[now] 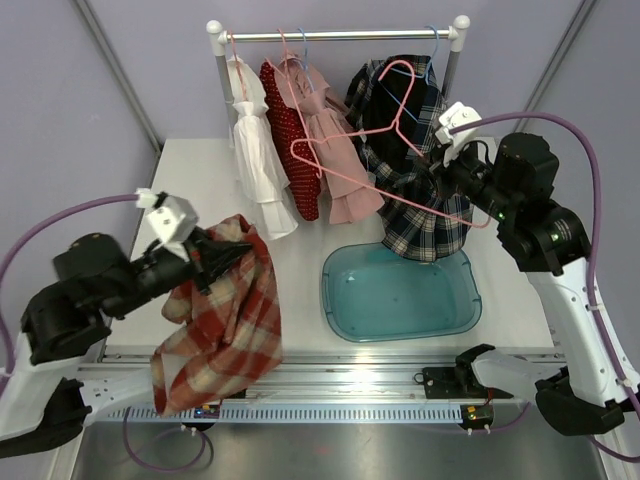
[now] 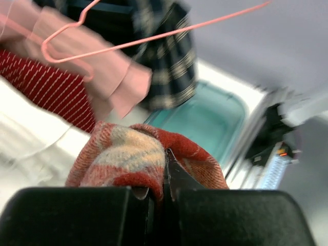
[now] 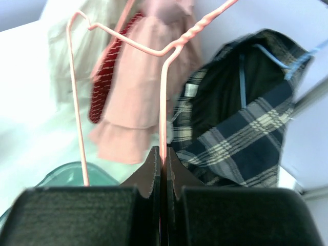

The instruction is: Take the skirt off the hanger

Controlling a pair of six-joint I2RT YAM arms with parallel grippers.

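We pinched the red plaid skirt (image 1: 225, 325) in our left gripper (image 2: 167, 159), hanging over the table (image 1: 195, 170), well apart from the bare pink hanger (image 3: 163, 113) clamped aloft by our right gripper (image 3: 163, 154), so neither could snag the other

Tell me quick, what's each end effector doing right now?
Left end effector: closed on the skirt.
Right end effector: closed on the hanger.

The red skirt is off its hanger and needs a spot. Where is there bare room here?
The teal tub is empty. Bare table lies left of the white dress, and in the strip between the tub and the red plaid skirt. Under the rack it is crowded with hanging clothes, the navy plaid garment reaching the tub's back edge.
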